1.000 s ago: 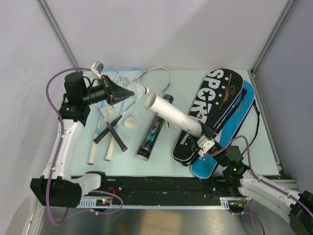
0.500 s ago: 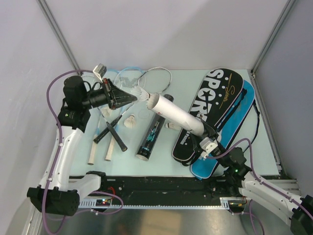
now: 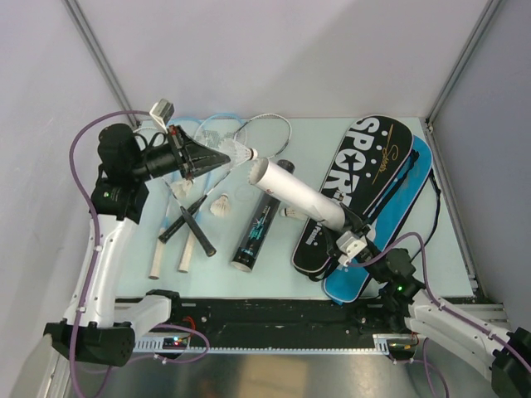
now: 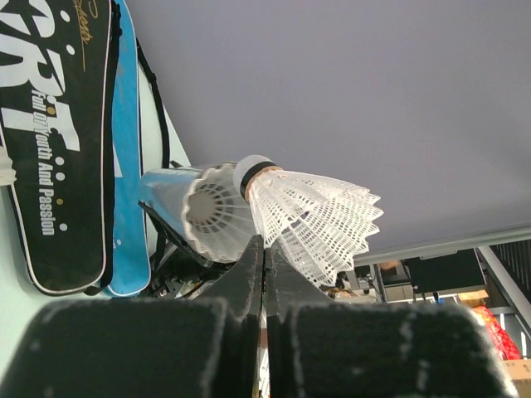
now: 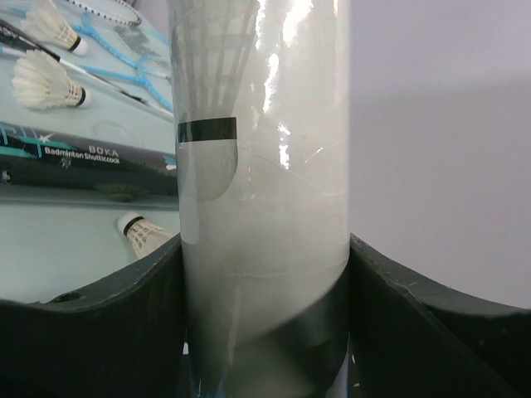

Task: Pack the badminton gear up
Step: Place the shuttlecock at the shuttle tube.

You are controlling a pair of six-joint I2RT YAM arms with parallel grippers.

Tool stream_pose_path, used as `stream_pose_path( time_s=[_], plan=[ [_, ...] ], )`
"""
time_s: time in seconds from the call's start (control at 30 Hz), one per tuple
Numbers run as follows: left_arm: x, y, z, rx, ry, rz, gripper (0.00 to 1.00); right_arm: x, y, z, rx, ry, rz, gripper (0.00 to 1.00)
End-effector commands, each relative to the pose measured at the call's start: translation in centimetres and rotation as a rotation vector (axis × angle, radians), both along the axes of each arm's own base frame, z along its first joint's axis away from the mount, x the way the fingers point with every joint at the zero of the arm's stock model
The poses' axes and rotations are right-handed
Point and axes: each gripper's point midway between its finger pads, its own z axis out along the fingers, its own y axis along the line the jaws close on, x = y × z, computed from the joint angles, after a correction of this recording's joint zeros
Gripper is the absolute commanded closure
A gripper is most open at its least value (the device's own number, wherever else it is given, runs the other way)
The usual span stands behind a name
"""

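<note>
My left gripper is shut on the skirt of a white shuttlecock, pinching the mesh edge. Its cork end hangs just beside the open mouth of the white tube. That tube slants up from my right gripper, whose fingers clamp its lower end. One shuttlecock shows through the tube wall. On the table lie a black tube, three loose shuttlecocks, rackets, and the black "SPORT" bag on top of a blue bag.
The racket heads lie at the table's far left, under my left arm. The bags lie slanting on the table's right side. Grey walls and frame posts close in the back.
Half a second ago the left gripper pressed the shuttlecock down at the tube mouth. It has since drawn back up and a little left. The right gripper and tube have barely moved.
</note>
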Motion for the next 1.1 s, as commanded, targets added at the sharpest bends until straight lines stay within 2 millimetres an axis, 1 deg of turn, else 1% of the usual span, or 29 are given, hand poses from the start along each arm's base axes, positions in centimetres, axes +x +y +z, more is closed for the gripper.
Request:
stream_pose_path(
  time_s=[0.0, 0.13, 0.37, 0.5, 0.67, 0.77, 0.8, 0.83, 0.9, 0.97, 1.07],
  plan=[
    [-0.6, -0.1, 2.4, -0.020, -0.054, -0.004, 1.00, 0.1, -0.6, 2.4, 0.067, -0.068, -0.020, 0.70],
    [-1.2, -0.3, 2.1, -0.023, -0.045, -0.020, 1.00, 0.2, -0.8, 3.1, 0.081, -0.084, -0.027, 0.70],
    [-2.3, -1.0, -0.8, -0.013, 0.014, -0.061, 1.00, 0.0, -0.5, 3.9, 0.080, -0.103, -0.006, 0.70],
    [-3.1, -1.8, -2.1, -0.002, 0.029, -0.127, 1.00, -0.2, 0.0, 4.2, 0.064, -0.119, 0.021, 0.69],
    [-2.7, -2.1, -4.5, 0.016, 0.077, -0.139, 1.00, -0.7, 0.5, 5.2, 0.050, -0.162, 0.049, 0.70],
    [-2.0, -2.2, -5.4, 0.028, 0.091, -0.138, 0.99, -1.1, 1.0, 5.6, 0.047, -0.183, 0.075, 0.70],
    [-1.8, -2.3, -5.5, 0.032, 0.087, -0.135, 0.97, -1.3, 1.1, 5.7, 0.044, -0.189, 0.080, 0.70],
    [-1.6, -2.3, -5.6, 0.040, 0.074, -0.129, 0.90, -1.4, 1.2, 5.8, 0.039, -0.193, 0.086, 0.70],
    [-1.3, -2.4, -5.6, 0.055, 0.050, -0.116, 0.79, -1.5, 1.4, 5.9, 0.035, -0.198, 0.092, 0.70],
    [-1.2, -2.4, -5.5, 0.069, 0.029, -0.107, 0.68, -1.6, 1.5, 5.9, 0.032, -0.199, 0.094, 0.70],
    [-0.9, -2.2, -5.5, 0.107, -0.005, -0.086, 0.57, -1.5, 1.6, 5.5, 0.026, -0.187, 0.093, 0.70]
  ],
)
